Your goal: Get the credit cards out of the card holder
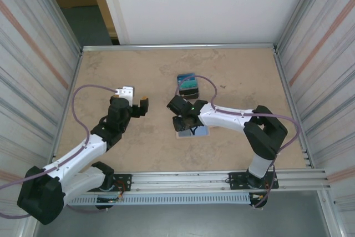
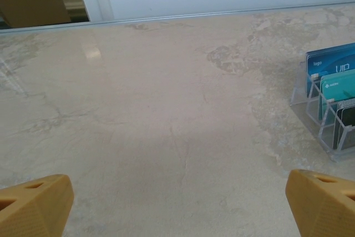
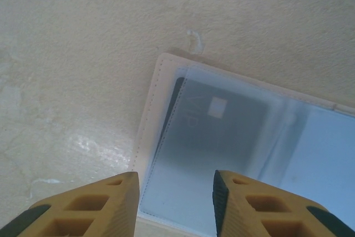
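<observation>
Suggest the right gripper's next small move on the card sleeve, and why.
Probably lower the right gripper and close it on the stitched left edge of the clear card sleeve. Its jaws stand partly apart and straddle that edge. The dark VIP card lies mostly inside the pocket, so the sleeve likely needs holding first. The left gripper is open, well apart from the sleeve.
</observation>
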